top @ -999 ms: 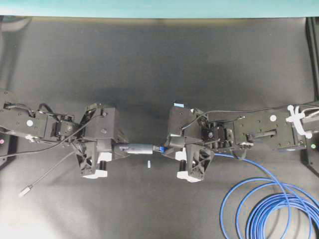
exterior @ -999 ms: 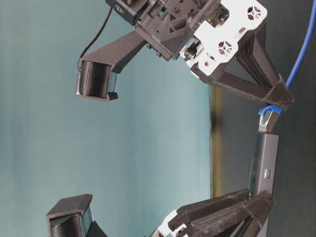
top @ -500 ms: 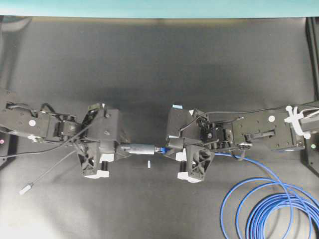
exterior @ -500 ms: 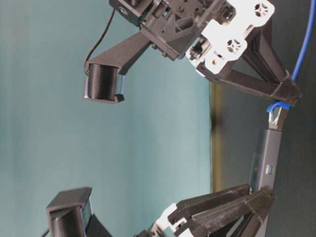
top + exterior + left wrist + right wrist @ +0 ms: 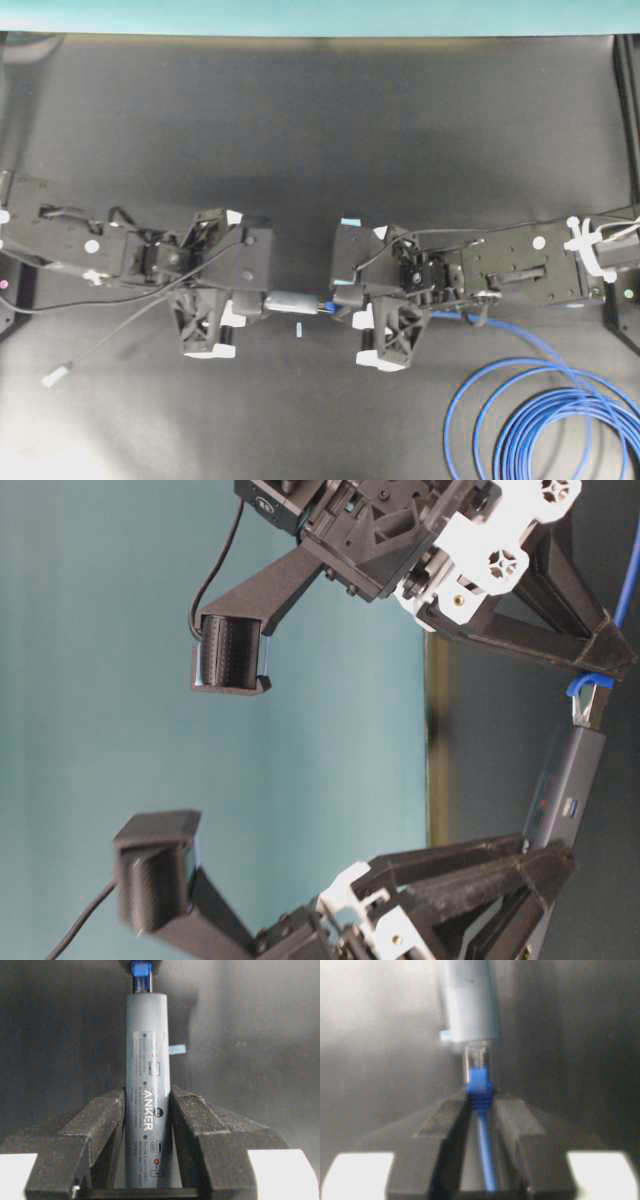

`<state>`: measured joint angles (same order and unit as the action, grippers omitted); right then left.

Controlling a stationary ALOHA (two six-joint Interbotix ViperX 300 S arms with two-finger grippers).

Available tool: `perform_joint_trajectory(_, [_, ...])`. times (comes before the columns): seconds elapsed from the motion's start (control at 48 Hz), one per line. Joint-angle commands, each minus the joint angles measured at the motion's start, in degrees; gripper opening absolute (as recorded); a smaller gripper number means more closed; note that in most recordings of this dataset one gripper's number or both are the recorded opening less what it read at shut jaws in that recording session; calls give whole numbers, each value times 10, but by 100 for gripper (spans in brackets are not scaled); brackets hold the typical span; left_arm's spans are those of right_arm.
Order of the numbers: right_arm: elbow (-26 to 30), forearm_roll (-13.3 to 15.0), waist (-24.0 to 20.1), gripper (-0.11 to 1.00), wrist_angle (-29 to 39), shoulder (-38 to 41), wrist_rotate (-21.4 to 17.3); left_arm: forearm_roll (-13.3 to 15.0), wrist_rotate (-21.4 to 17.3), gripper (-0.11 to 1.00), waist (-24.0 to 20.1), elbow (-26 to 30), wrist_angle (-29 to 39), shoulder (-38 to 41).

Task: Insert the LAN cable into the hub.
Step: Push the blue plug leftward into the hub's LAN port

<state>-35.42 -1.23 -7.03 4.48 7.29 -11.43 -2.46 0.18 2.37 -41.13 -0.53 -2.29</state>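
Black matte tabletop fills the overhead view, with a teal wall behind it. Above the middle of that surface 2 arms meet end to end.

Left gripper is clamped on the slim dark-grey metallic bar-shaped hub, its 2 black fingers pressing the long sides of the lower half, printed face toward the camera. The hub's thin grey cord trails off to a small silver plug lying on the table.

Right gripper is pinched narrow on the long thin bright-blue LAN cable, holding it just behind the blue boot; the clear plug tip stands at the hub's end face and looks partly entered — how deep, the pictures do not settle. The rest of the cable lies in loose loops at the table's right.

A small white tape mark sits on the table just below the joint.

By my judgement the hub is light, rigid and smooth-sided, so it could slip lengthwise under a push; a hold across its flanks suits it. The cable is limp — only a hold close behind the plug gives stiffness enough to press it home, and the plug's latch tab is fragile if driven in crooked.
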Motion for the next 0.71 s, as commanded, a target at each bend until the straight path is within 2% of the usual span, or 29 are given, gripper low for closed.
perform_joint_trajectory(0.0, [21, 1, 4, 12, -12, -3, 3, -2, -4, 28, -2, 17, -1, -4])
perform_joint_trajectory(0.687, [48, 11, 10, 12, -23, 4, 5, -2, -9, 28, -11, 33, -2, 11])
